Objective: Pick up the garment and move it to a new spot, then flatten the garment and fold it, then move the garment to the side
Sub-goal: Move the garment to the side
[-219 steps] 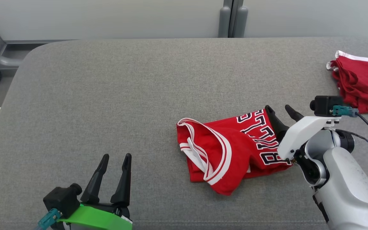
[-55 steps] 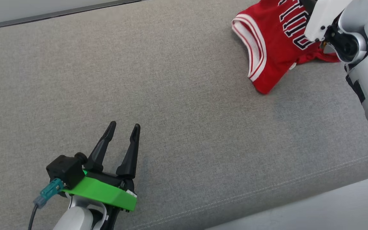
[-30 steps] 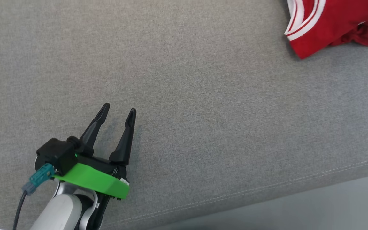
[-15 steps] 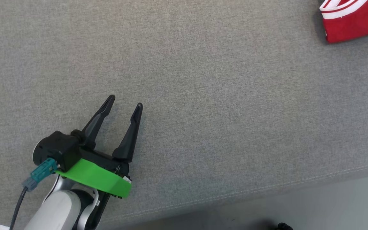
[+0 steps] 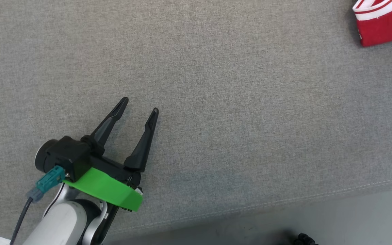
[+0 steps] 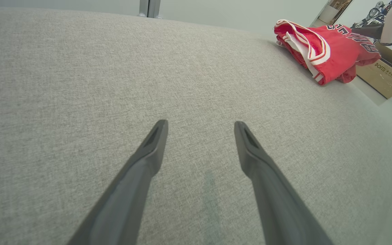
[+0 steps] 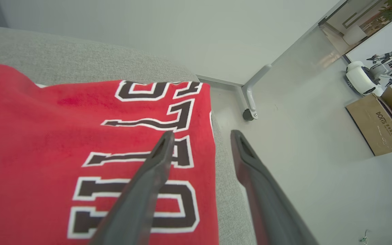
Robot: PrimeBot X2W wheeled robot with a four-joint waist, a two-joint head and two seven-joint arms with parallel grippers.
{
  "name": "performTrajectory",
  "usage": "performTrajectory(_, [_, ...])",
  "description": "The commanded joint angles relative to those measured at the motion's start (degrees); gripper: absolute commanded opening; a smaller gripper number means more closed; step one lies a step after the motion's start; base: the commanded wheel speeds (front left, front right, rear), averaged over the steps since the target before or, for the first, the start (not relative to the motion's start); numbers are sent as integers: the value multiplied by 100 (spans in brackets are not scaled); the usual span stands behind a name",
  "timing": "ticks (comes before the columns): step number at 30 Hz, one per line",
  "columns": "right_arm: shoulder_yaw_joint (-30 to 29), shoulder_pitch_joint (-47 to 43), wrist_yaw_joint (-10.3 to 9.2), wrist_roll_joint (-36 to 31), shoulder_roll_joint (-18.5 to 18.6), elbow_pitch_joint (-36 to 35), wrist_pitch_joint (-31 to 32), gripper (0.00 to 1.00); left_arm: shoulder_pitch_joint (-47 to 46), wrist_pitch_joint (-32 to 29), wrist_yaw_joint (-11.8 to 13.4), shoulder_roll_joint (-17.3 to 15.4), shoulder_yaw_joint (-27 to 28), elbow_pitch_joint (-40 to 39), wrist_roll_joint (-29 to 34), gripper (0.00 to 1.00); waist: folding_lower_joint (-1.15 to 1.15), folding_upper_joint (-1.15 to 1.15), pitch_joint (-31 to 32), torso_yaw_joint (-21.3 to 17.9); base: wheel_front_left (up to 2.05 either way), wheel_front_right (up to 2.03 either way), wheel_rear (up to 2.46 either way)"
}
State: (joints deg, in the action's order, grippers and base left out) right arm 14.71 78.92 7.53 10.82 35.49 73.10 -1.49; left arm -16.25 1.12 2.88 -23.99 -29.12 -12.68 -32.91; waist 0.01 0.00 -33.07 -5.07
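The left end effector point(image 5: 140, 104) hovers open over the grey tabletop point(image 5: 216, 102); the red garment point(image 5: 383, 27) lies folded at its right edge, the right end effector point(image 7: 201, 134) open above it. Flattening, folding and setting aside look all but done.

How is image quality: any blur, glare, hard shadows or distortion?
Head view: even soft light, sharp, only a faint shadow by the left gripper. Left wrist view: wide-angle bows the far edge of the cushion; finger bases soft. Right wrist view: jersey lettering crisp, right gripper soft near the lens.
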Motion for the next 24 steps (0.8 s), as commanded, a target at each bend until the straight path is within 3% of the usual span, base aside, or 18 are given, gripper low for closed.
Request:
performTrajectory(1, [-47,-84,-8,-168,63,34,-116,100,-110,-8,17,-41,8,-29,23,100,-1,0,-21,12,0,0,0])
performTrajectory(12, [-528,-309,-8,-682,-100,51,-527,100,-137,-8,40,-9,-2,23,-53,100,-1,0,109,-112,0,0,0])
performTrajectory(20, [-470,-365,-8,-474,-551,-143,-1067,100,-308,183,-23,292,99,355,-373,100,-1,0,758,-183,0,0,0])
performTrajectory(24, [-370,-531,-8,72,-873,-442,-1208,100,-383,385,30,471,258,626,-528,100,-1,0,1212,-104,0,0,0])
